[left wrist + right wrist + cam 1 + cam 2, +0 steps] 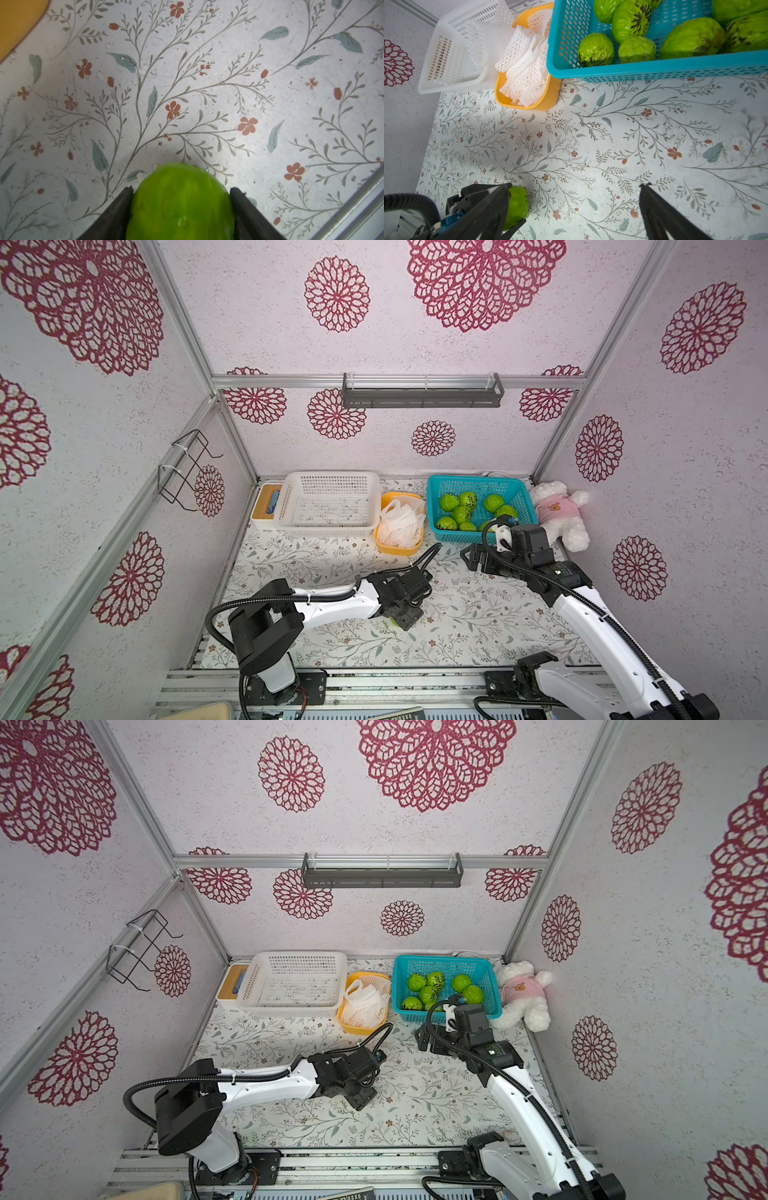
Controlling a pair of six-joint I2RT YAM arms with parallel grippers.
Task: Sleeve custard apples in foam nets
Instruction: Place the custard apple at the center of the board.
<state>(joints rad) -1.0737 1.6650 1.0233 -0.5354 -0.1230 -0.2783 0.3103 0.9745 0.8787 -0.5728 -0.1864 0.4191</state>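
My left gripper point(180, 190) is opening around one bright green custard apple point(180, 203), its dark fingers point(124, 201) on both sides of the fruit, low over the floral mat at mid table. In a top view only a sliver of green shows under that gripper point(399, 616). The right wrist view shows the same fruit point(517, 205) from the side. Several more custard apples point(463, 512) lie in the teal basket point(478, 480). White foam nets point(399, 520) are piled in the yellow tray point(397, 549). My right gripper point(473, 558) stands open and empty in front of the teal basket.
A white perforated basket point(328, 506) stands at the back left, with a wood-lidded box point(266, 506) beside it. A white teddy bear point(559, 514) leans at the back right. Booth walls close in the table on three sides.
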